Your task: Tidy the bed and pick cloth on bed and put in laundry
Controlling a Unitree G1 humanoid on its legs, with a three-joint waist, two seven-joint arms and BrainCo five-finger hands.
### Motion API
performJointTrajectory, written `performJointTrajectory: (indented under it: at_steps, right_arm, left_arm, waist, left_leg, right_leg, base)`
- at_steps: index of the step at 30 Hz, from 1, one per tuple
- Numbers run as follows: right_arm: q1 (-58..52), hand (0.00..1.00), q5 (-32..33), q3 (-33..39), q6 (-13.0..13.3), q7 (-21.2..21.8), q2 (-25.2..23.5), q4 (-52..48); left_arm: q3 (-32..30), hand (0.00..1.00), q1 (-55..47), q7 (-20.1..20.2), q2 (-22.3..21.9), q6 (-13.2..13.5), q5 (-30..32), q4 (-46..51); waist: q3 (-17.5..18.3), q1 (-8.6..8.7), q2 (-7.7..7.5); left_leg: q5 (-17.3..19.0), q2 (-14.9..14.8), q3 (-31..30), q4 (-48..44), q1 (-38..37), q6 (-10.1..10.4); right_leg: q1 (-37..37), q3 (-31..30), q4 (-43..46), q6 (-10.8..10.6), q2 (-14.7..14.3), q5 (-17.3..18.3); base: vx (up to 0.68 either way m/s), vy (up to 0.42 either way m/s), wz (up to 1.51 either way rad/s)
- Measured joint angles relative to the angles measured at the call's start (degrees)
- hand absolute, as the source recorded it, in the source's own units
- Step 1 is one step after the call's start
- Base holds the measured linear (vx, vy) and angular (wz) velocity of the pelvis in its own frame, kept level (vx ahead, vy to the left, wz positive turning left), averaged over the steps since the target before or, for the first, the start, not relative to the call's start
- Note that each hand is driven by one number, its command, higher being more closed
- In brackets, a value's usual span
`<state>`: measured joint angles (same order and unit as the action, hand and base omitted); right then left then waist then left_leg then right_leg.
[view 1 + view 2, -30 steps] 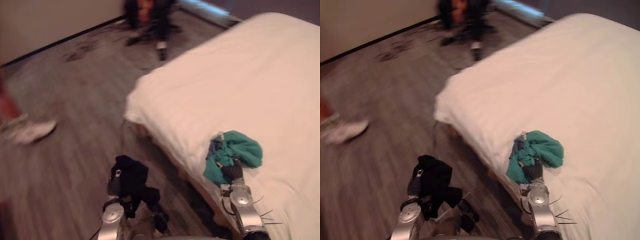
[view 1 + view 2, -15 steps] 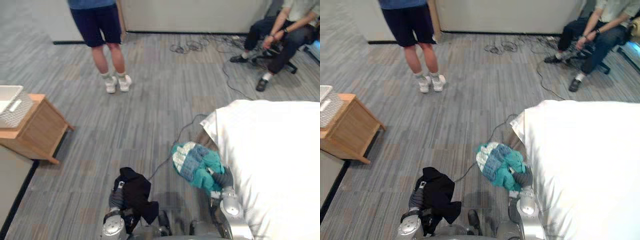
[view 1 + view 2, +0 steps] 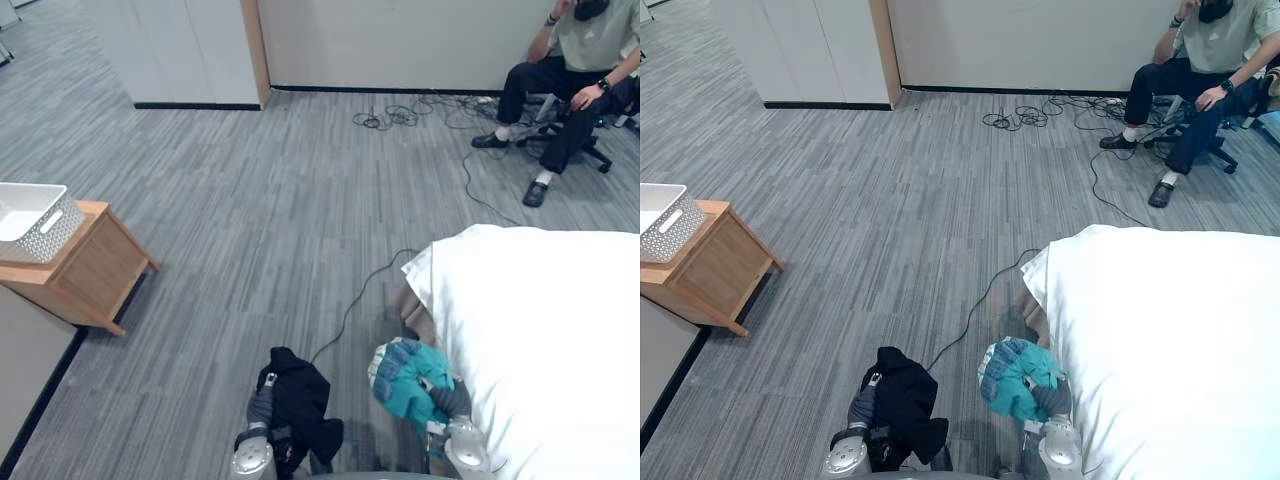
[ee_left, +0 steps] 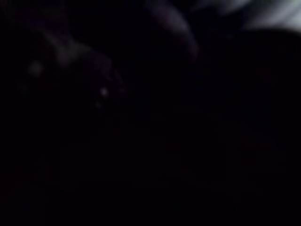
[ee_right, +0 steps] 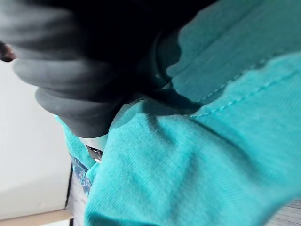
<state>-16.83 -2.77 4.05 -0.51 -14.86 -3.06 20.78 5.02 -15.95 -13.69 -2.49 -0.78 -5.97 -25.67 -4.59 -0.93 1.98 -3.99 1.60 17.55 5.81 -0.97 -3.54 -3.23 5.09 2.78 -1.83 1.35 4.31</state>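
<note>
Standing person in dark shorts seen half a second earlier had gone from the far left, and the whole view had shifted, so that was camera motion too. At far left a white basket [image 3: 35, 215] sat on a wooden side table [image 3: 90, 270] against the left wall. Grey carpet floor [image 3: 250, 200] ran out to pale cabinets [image 3: 190, 50] at the far wall. Near centre-left, the left hand [image 3: 262, 405] was up over the floor with a black cloth [image 3: 300, 400] draped over and around it; the hand was clamped on the cloth, and the left wrist view was just dark. Right of that, the teal cloth [image 3: 405, 375], bunched with a blue-white patterned patch, sat on the right hand [image 3: 452, 400], off the mattress, over the floor just beside the bed's near-left corner. The right wrist view showed dark ribbed cover against teal fabric, grip not readable. White bed [image 3: 540, 330] took the near right, sheet smooth. Loose cables [image 3: 400, 115] lay on the far floor. A seated person [image 3: 570, 70] was at far right on a chair.
</note>
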Motion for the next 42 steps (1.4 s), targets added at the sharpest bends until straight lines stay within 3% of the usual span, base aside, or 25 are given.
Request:
performJointTrajectory:
  at_steps: [5, 8, 10, 12, 14, 17, 19, 20, 21, 23, 24, 25, 27, 30, 31, 32, 33, 34, 35, 36, 37, 38, 39, 40, 42]
  right_arm:
    - [0.3, 1.00, 1.2, 3.0, -1.4, 0.0, 0.4, 5.6]
    - [0.4, 1.00, 1.9, 3.2, -2.2, 0.0, 0.5, 4.0]
    - [0.7, 1.00, 2.4, 2.8, -2.4, 0.0, 1.3, 1.3]
    - [1.6, 1.00, 2.4, 2.9, -2.4, 0.0, 2.2, -1.1]
    - [4.0, 1.00, 2.4, 3.0, -2.3, 0.0, 3.1, -0.7]
    - [8.2, 1.00, 2.4, 4.1, -2.6, 0.0, 5.7, 2.8]
    - [9.4, 1.00, 1.5, 3.9, -2.7, 0.4, 6.5, 3.5]
    - [9.5, 1.00, 0.9, 3.9, -2.9, 0.6, 5.9, 4.0]
    - [9.2, 1.00, 0.2, 2.8, -3.1, 1.1, 5.4, 4.8]
    - [10.1, 1.00, -0.2, 2.4, -3.2, 1.5, 4.6, 4.9]
    - [10.3, 1.00, -0.2, 2.2, -3.2, 1.6, 3.9, 4.9]
    - [10.2, 1.00, -0.2, 1.6, -3.2, 1.7, 3.8, 4.8]
    - [10.2, 1.00, -0.4, 1.6, -3.2, 1.8, 4.0, 4.3]
    - [10.7, 1.00, -1.0, 1.6, -3.1, 2.2, 4.1, 1.3]
    - [11.4, 1.00, -1.4, 1.7, -3.0, 2.5, 4.4, 0.4]
    - [11.7, 1.00, -1.4, 1.8, -3.0, 2.5, 4.5, 0.1]
    - [11.7, 1.00, -1.4, 1.7, -3.1, 2.5, 4.5, 0.0]
    - [11.4, 1.00, -2.3, 1.5, -3.5, 2.6, 4.7, -1.0]
    - [11.3, 1.00, -2.4, 1.3, -3.5, 2.6, 4.9, -1.1]
    - [11.6, 1.00, -2.6, 0.1, -3.8, 2.7, 6.1, -0.9]
    - [13.1, 1.00, -3.0, -0.9, -3.8, 3.0, 7.4, -1.0]
    - [13.5, 1.00, -3.0, -0.9, -3.8, 3.0, 7.6, -1.2]
    - [13.9, 1.00, -3.0, -1.4, -3.8, 3.2, 8.1, -1.7]
    - [14.5, 1.00, -3.0, -2.4, -3.8, 3.6, 8.4, -1.7]
    - [15.1, 1.00, -2.6, -2.9, -3.5, 3.7, 8.7, -1.8]
  left_arm:
    - [-6.3, 1.00, 0.9, 0.1, 0.9, 0.0, -0.1, -4.7]
    - [-10.3, 1.00, 2.4, 0.3, 0.4, 0.1, -0.2, -4.1]
    - [-12.4, 1.00, 3.8, 0.5, 0.3, 0.1, -0.2, -3.0]
    - [-12.5, 1.00, 1.8, 0.4, 0.2, 0.0, -0.2, -1.8]
    - [-12.5, 1.00, 1.5, 0.5, 0.4, 0.0, -0.2, -1.8]
    - [-12.6, 1.00, 1.6, 1.2, 0.0, 0.0, 0.1, -1.8]
    - [-13.3, 1.00, 1.2, 1.3, -0.2, -0.3, 0.3, -1.9]
    - [-13.6, 1.00, 0.9, 1.3, 0.0, -0.4, 0.5, -1.9]
    - [-14.1, 1.00, 1.0, 1.1, 0.4, -0.6, 0.7, -1.8]
    - [-14.2, 1.00, 1.0, 1.3, 1.0, -0.7, 0.7, -1.8]
    - [-13.3, 1.00, 1.4, 1.2, 1.7, -0.8, 0.9, -1.8]
    - [-12.0, 1.00, 1.6, 1.0, 3.3, -1.1, 0.9, -1.8]
    - [-11.1, 1.00, 1.9, 0.9, 4.5, -1.1, 0.9, -1.3]
    - [-10.7, 1.00, 4.7, 0.8, 5.0, -0.9, 0.6, -0.7]
    - [-10.2, 1.00, 6.5, 0.8, 4.9, -0.9, 0.4, -0.8]
    - [-9.9, 1.00, 7.7, 0.8, 4.7, -0.6, 0.2, -0.9]
    - [-9.9, 1.00, 7.7, 0.8, 4.7, -0.6, 0.2, -0.9]
    - [-9.5, 1.00, 7.8, 0.8, 4.6, -0.5, 0.2, -1.0]
    - [-9.6, 1.00, 7.5, 0.8, 4.9, -0.5, 0.1, -1.1]
    - [-9.7, 1.00, 6.7, 0.8, 3.7, -0.5, 0.0, -1.5]
    - [-9.9, 1.00, 5.8, 0.9, 1.7, -0.2, 0.0, -1.4]
    - [-10.2, 1.00, 5.8, 0.9, 1.1, -0.1, -0.1, -1.4]
    - [-10.6, 1.00, 5.4, 0.9, -0.3, -0.1, -0.3, -1.4]
    - [-10.6, 1.00, 4.8, 1.0, -1.0, 0.0, -1.2, -1.6]
    - [-11.7, 1.00, 3.4, 1.2, -0.9, 0.2, -2.5, -1.2]
  waist:
    - [-0.5, -0.04, -0.39]
    - [-3.2, -1.55, -0.56]
    - [-6.0, -3.06, -0.71]
    - [-6.4, -3.65, -0.36]
    - [-6.7, -3.72, -0.32]
    - [-6.8, -4.88, 0.08]
    - [-6.6, -4.84, 0.84]
    - [-6.9, -4.70, -0.96]
    - [-6.5, -4.86, -3.74]
    - [-7.3, -4.45, -4.06]
    - [-8.6, -3.68, -4.77]
    - [-9.5, -2.87, -4.03]
    - [-9.6, -1.48, -3.72]
    - [-9.7, -0.29, -3.28]
    - [-10.3, 0.60, -2.30]
    - [-10.3, 1.26, -2.48]
    - [-10.2, 1.32, -2.52]
    - [-10.6, 1.59, -3.25]
    - [-10.8, 1.53, -3.00]
    - [-11.0, 1.25, -1.10]
    - [-10.9, 1.05, 2.20]
    - [-11.2, 1.05, 3.00]
    - [-12.0, -0.25, 4.51]
    - [-12.6, -0.58, 5.57]
    - [-13.7, -3.35, 3.52]
  left_leg:
    - [0.9, -0.5, -0.1, -1.0, -0.6, 2.1]
    - [7.1, -2.9, -0.4, -14.1, 3.9, 4.6]
    - [7.8, -7.2, -0.2, -35.6, 13.7, 6.7]
    - [9.0, -11.8, -0.5, -48.8, 21.7, 6.0]
    - [10.0, -11.9, -0.9, -43.6, 23.5, 6.1]
    - [6.1, -10.5, 0.2, -16.0, 20.2, 11.4]
    - [3.6, -10.5, 0.0, -12.2, 18.5, 9.6]
    - [3.0, -9.0, 0.0, -12.6, 17.6, 8.8]
    - [3.5, -6.5, 0.0, -13.4, 16.4, 7.2]
    - [5.8, -6.6, 0.0, -16.7, 13.6, 4.6]
    - [9.3, -6.4, -0.2, -17.6, 9.1, 4.6]
    - [11.6, -6.4, -1.1, -17.4, 4.9, 4.6]
    - [13.1, -6.6, -2.0, -13.9, -2.2, 3.9]
    - [15.1, -7.5, -3.8, -11.3, -6.3, 3.7]
    - [16.5, -8.8, -5.7, -10.4, -8.0, 4.9]
    - [17.8, -9.2, -7.5, -9.5, -9.8, 5.6]
    - [18.1, -9.2, -7.7, -9.5, -10.0, 5.9]
    - [19.9, -9.6, -8.9, -8.6, -14.7, 8.5]
    - [20.3, -9.9, -9.0, -8.6, -16.3, 9.2]
    - [20.2, -12.7, -8.8, -11.0, -18.6, 9.6]
    - [18.1, -17.5, -9.6, -23.8, -13.4, 9.2]
    - [15.7, -19.3, -10.2, -30.6, -10.2, 8.6]
    - [7.3, -23.6, -11.8, -45.3, -3.4, 5.2]
    - [6.2, -26.9, -12.7, -57.6, 1.8, 4.5]
    - [9.6, -27.2, -9.3, -73.1, 9.5, 1.9]
  right_leg:
    - [-1.1, 0.7, 0.9, 0.7, -0.3, 1.1]
    - [-2.7, 2.7, 2.0, 2.8, -0.2, 3.0]
    - [-4.1, 4.0, 1.8, 4.4, -0.5, 3.8]
    - [-4.8, 4.7, 1.0, 4.5, -0.4, 4.4]
    - [-4.5, 4.0, 0.6, 4.2, 0.6, 4.7]
    - [-4.2, 1.7, -1.0, 2.1, 3.1, 6.0]
    - [-5.8, 0.7, -1.4, -0.4, 3.8, 8.1]
    - [-6.7, 0.8, -0.9, -1.4, 5.6, 8.9]
    - [-4.9, 0.1, 6.0, -3.9, 8.2, 9.6]
    - [1.6, -0.9, 25.5, -8.0, 9.5, 7.7]
    - [7.1, -1.1, 42.4, -12.8, 11.0, 2.9]
    - [10.9, 0.7, 52.8, -10.2, 11.8, 4.2]
    - [15.6, 7.6, 55.4, -4.6, 13.5, 7.4]
    - [23.8, 11.1, 37.7, -2.1, 11.4, 8.4]
    - [26.1, 10.1, 19.3, -1.5, 8.8, 3.5]
    - [28.6, 6.4, 7.0, -3.9, 8.8, -1.7]
    - [28.8, 5.9, 6.6, -4.2, 8.8, -2.0]
    - [29.3, 2.4, 4.9, -6.5, 9.8, -3.3]
    - [29.2, 2.0, 6.3, -5.6, 9.7, -6.2]
    - [29.0, 2.0, 12.6, -3.1, 8.0, -12.8]
    - [28.4, 4.9, 17.0, -2.3, 5.7, -9.4]
    - [27.3, 5.8, 17.0, -1.0, 4.8, -8.0]
    - [23.1, 7.4, 15.8, 0.4, 2.7, -5.7]
    - [18.3, 9.2, 13.9, 0.6, 0.7, -4.6]
    - [7.3, 9.2, 9.1, 3.0, -1.3, -1.0]
  base:
    - [0.00, -0.027, 0.00]
    - [0.00, -0.076, 0.24]
    - [-0.04, -0.049, 0.30]
    - [0.02, -0.030, 0.08]
    - [0.18, 0.054, -0.08]
    - [0.38, 0.151, -0.24]
    - [0.43, 0.220, -0.25]
    - [0.66, 0.234, -0.22]
    - [0.56, 0.163, -0.24]
    - [0.55, 0.167, -0.19]
    - [0.64, 0.188, 0.06]
    - [0.65, 0.163, 0.14]
    - [0.52, 0.072, 0.31]
    - [0.65, -0.072, 0.53]
    - [0.95, -0.315, 1.09]
    - [0.70, -0.265, 0.92]
    - [0.77, -0.345, 1.07]
    - [0.48, -0.245, 0.71]
    - [0.83, -0.391, 0.77]
    - [0.82, -0.407, 0.37]
    - [0.81, -0.447, 0.32]
    - [0.73, -0.539, 0.24]
    - [0.71, -0.521, 0.23]
    - [0.70, -0.474, 0.19]
    - [0.73, -0.414, 0.02]
